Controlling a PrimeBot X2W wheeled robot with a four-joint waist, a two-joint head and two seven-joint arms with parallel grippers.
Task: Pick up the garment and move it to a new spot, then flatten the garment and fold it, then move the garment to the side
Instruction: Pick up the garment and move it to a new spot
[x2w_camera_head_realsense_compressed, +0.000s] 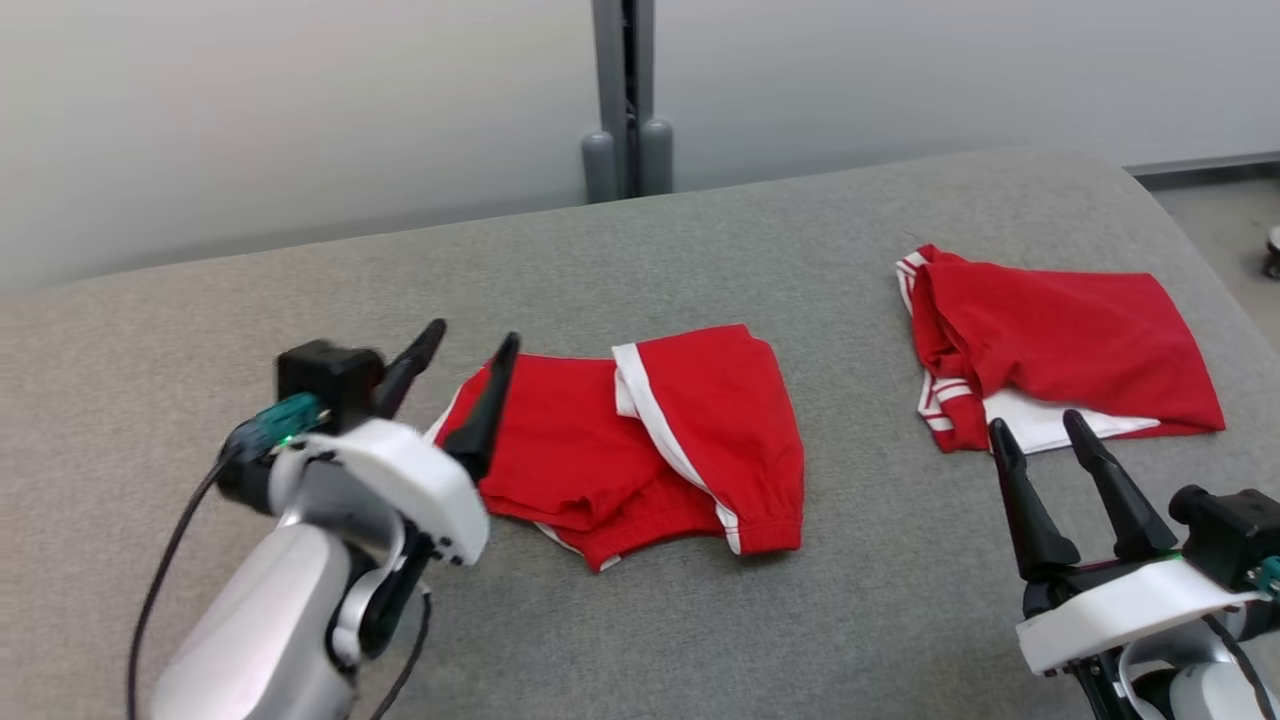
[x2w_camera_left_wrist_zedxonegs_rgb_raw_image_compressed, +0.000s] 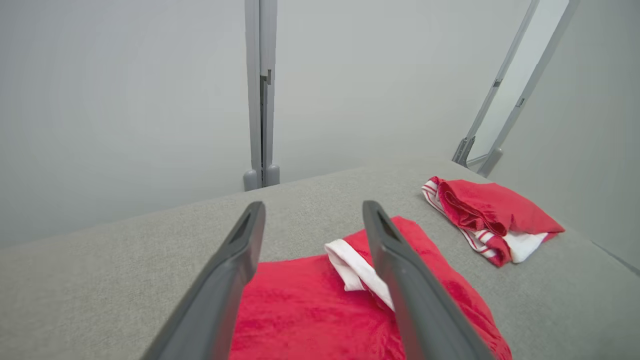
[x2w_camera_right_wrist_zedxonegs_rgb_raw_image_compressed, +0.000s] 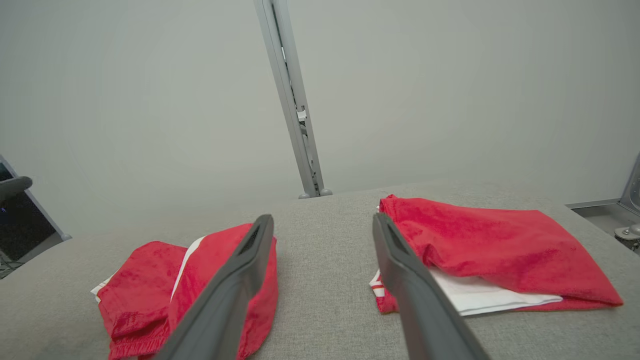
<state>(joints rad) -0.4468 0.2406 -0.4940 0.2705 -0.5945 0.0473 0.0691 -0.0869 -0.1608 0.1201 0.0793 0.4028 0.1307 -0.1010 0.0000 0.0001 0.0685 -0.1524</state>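
The garment (x2w_camera_head_realsense_compressed: 690, 420), red shorts with white trim, lies folded over itself in the middle of the grey padded surface (x2w_camera_head_realsense_compressed: 700, 250). My left gripper (x2w_camera_head_realsense_compressed: 472, 335) hovers open over the garment's left edge, holding nothing. From the left wrist, the garment (x2w_camera_left_wrist_zedxonegs_rgb_raw_image_compressed: 300, 310) lies under and between the spread fingers of that gripper (x2w_camera_left_wrist_zedxonegs_rgb_raw_image_compressed: 314, 205). My right gripper (x2w_camera_head_realsense_compressed: 1037, 425) stands open and empty at the lower right. The right wrist view looks past that gripper (x2w_camera_right_wrist_zedxonegs_rgb_raw_image_compressed: 322, 217) at bare grey fabric, with the garment (x2w_camera_right_wrist_zedxonegs_rgb_raw_image_compressed: 145, 280) to its left.
A second red piece with white stripes (x2w_camera_head_realsense_compressed: 1060, 340) lies folded at the right, just beyond my right gripper; it shows from both wrists (x2w_camera_left_wrist_zedxonegs_rgb_raw_image_compressed: 490, 210) (x2w_camera_right_wrist_zedxonegs_rgb_raw_image_compressed: 490, 240). A grey post (x2w_camera_head_realsense_compressed: 627, 100) stands behind the far edge. The surface's right edge drops to the floor (x2w_camera_head_realsense_compressed: 1230, 220).
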